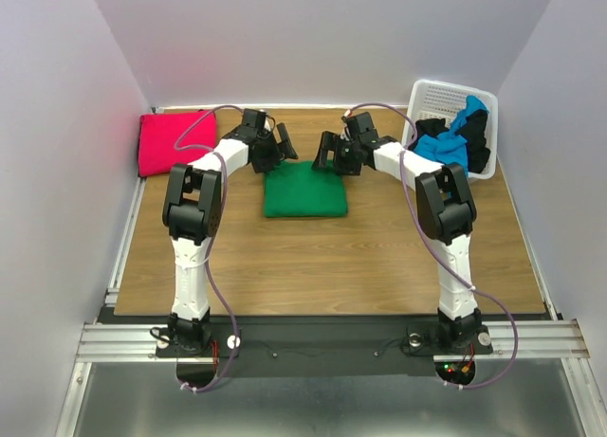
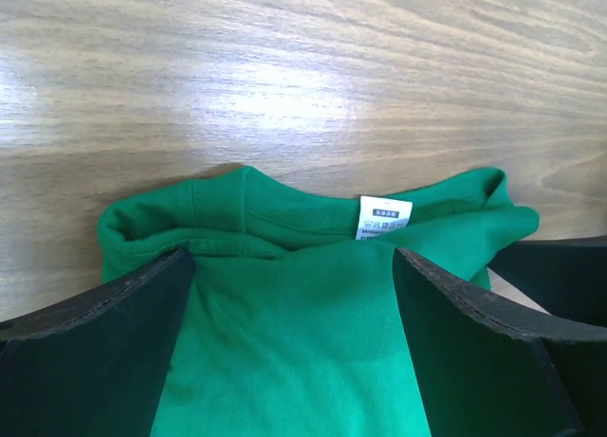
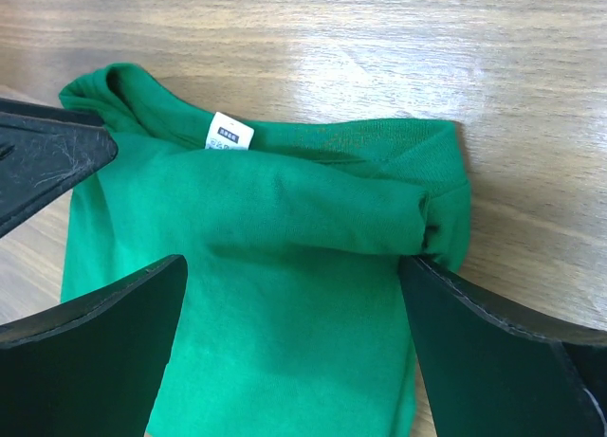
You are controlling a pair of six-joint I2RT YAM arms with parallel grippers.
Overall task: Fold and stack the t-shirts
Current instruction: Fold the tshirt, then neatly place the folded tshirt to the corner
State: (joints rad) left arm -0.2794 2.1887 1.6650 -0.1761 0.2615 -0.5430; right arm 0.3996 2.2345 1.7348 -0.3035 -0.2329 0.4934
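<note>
Your left gripper (image 2: 294,264) had its fingers spread wide and gripped nothing, with the folded green t-shirt (image 2: 285,361) lying between and beneath them. Your right gripper (image 3: 292,266) was spread just as wide and empty, the shirt's collar edge just ahead of it.

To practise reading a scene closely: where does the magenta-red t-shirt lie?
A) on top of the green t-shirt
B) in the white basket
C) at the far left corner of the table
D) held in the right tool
C: the magenta-red t-shirt lies flat at the far left corner of the table, apart from the green t-shirt, while the white basket shows blue cloth and black cloth.
</note>
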